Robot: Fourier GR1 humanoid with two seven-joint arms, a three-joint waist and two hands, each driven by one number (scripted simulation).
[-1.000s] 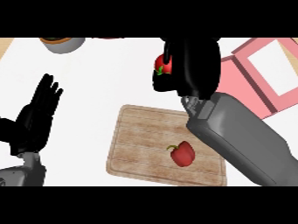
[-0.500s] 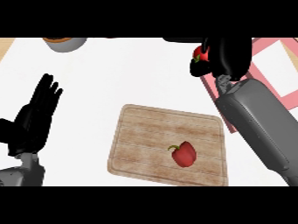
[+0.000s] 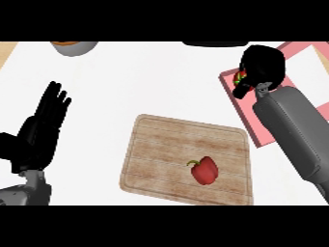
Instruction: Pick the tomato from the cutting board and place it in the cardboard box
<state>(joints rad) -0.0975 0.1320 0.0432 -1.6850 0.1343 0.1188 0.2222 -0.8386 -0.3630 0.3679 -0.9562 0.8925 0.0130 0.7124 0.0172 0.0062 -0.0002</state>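
My right hand [image 3: 263, 67] is curled round the red tomato [image 3: 239, 77], of which only a sliver with green top shows at the hand's left side. It hangs over the left edge of the pink cardboard box [image 3: 323, 82] at the upper right. The wooden cutting board [image 3: 167, 144] lies in the lower middle with a red pepper [image 3: 204, 169] on it. At the left my left hand [image 3: 42, 128] rests open, fingers up.
A bowl [image 3: 74, 47] sits at the top left edge of the white counter. A dark object [image 3: 210, 44] shows at the top edge. My right forearm [image 3: 302, 140] covers the box's lower middle part.
My right hand has carried the tomato to the right, from above the board's top edge to over the box's left side. The left hand and the pepper have stayed put.
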